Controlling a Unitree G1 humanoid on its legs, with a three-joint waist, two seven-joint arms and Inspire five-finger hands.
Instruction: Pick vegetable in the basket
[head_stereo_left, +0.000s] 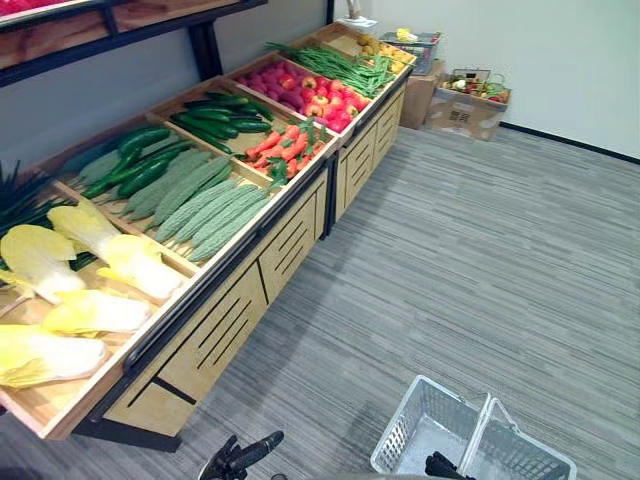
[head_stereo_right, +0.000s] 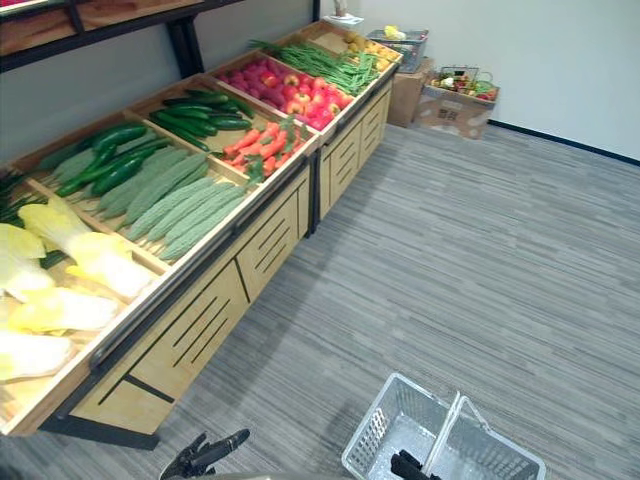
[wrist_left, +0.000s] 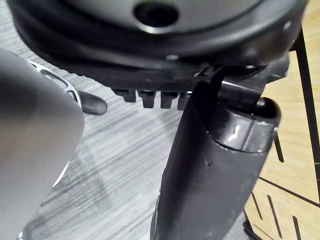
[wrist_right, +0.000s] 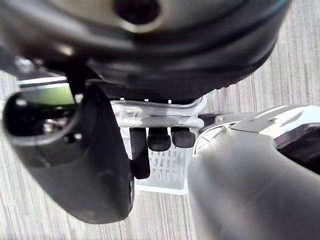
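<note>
- Right hand (head_stereo_left: 445, 466): mostly cut off by the lower frame edge in the head views. In its wrist view the fingers (wrist_right: 159, 139) are hooked over the pale handle (wrist_right: 150, 119) of the basket (head_stereo_left: 405, 435).
- Basket: hangs low at the robot's right, above the floor. Its near end is cropped, so its inside is seen only in part.
- Left hand (head_stereo_left: 245, 455): at the lower edge and partly cropped. Its fingers are loosely extended and grasp nothing. It is near the stand's foot, well apart from the produce.
- The vegetables all lie on the wooden stand (head_stereo_left: 230, 320) along the robot's left. From near to far the compartments hold pale cabbages (head_stereo_left: 40, 255), ridged gourds (head_stereo_left: 205, 205), cucumbers (head_stereo_left: 140, 165), carrots (head_stereo_left: 285, 145), red produce (head_stereo_left: 305, 92) and green beans (head_stereo_left: 345, 65).
- The stand's near end and the nearest cabbages are cut off by the left edge.
- Cardboard boxes (head_stereo_left: 465, 115) stand by the far wall, and their contents are too small to identify.
- Grey floor (head_stereo_left: 480, 260): a broad open run from the stand's front edge to the right.
</note>
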